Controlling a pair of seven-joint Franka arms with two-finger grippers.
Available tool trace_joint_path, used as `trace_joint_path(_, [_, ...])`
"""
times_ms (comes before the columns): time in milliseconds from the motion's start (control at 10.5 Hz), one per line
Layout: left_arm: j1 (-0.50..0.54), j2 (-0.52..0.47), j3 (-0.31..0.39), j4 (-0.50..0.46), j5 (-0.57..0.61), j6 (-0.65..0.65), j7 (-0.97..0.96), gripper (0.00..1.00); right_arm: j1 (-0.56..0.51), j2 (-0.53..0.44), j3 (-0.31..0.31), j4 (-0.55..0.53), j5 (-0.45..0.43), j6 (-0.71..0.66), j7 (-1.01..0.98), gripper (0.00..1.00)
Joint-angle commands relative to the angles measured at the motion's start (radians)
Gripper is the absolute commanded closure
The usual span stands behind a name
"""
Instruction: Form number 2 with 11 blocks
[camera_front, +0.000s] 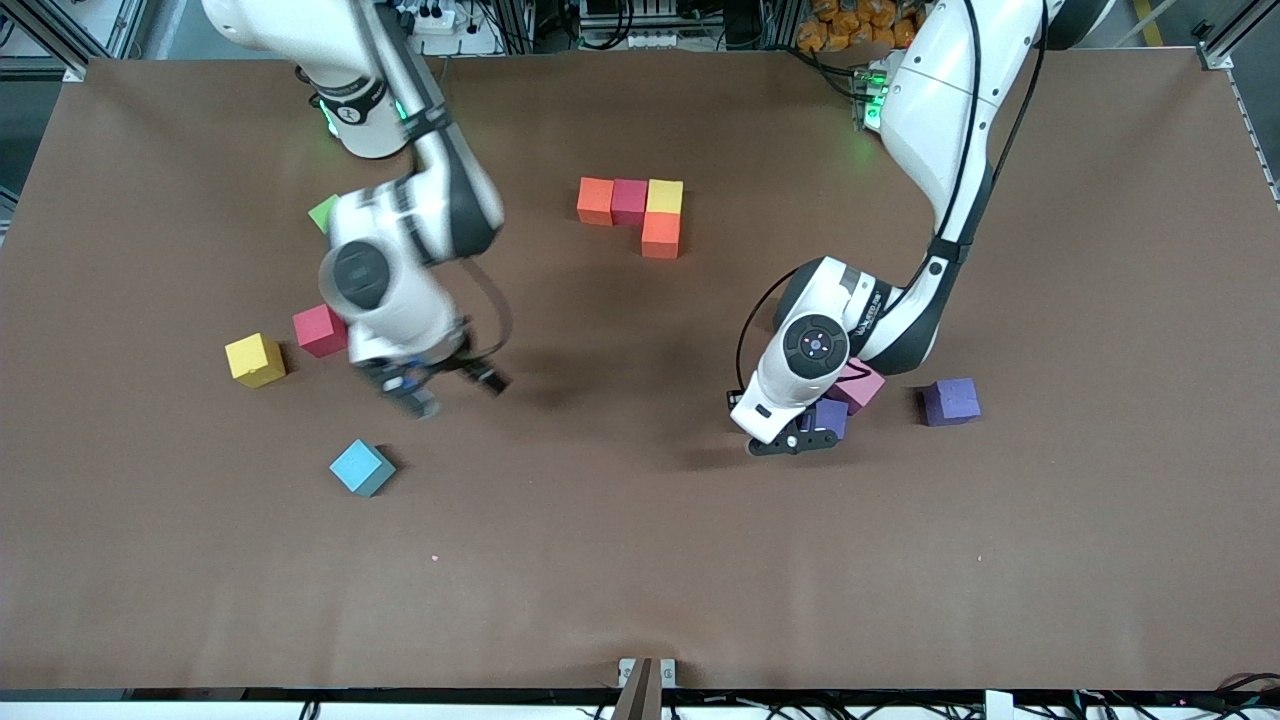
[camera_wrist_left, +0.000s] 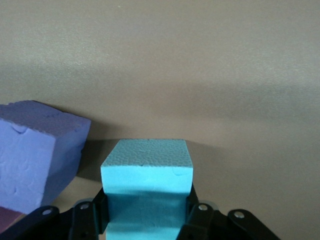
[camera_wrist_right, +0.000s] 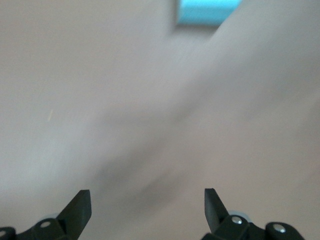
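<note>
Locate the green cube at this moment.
In the front view the green cube sits toward the right arm's end of the table, partly hidden by that arm, farther from the camera than the loose red cube.

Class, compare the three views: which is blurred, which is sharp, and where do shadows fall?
Right wrist view: smeared; the table and a blue cube are streaky, the open right gripper crisper. Left wrist view: sharp; the blue cube in the left gripper shows its grain, with a soft shadow band over the table. Front view: even light, dark shadows under both arms, blur at the right gripper.
</note>
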Motion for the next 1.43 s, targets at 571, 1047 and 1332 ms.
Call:
trace_joint_path(571, [-0.055,-0.038,-0.177,-0.038,0.047,0.004,-0.209,0.65,-0.275,0.232,0.038,0.178,0.016,0.068,-0.235,0.00])
trace_joint_path(1047, [-0.097,-0.084,-0.294,-0.144,0.173,0.007,-0.400,0.66,-0.420,0.305,0.179,0.225,0.021,0.097,-0.310,0.00])
trace_joint_path(1332, [-0.097,-0.127,-0.328,-0.224,0.193,0.050,-0.451,0.67,-0.437,0.313,0.202,0.225,0.019,0.140,-0.310,0.00])
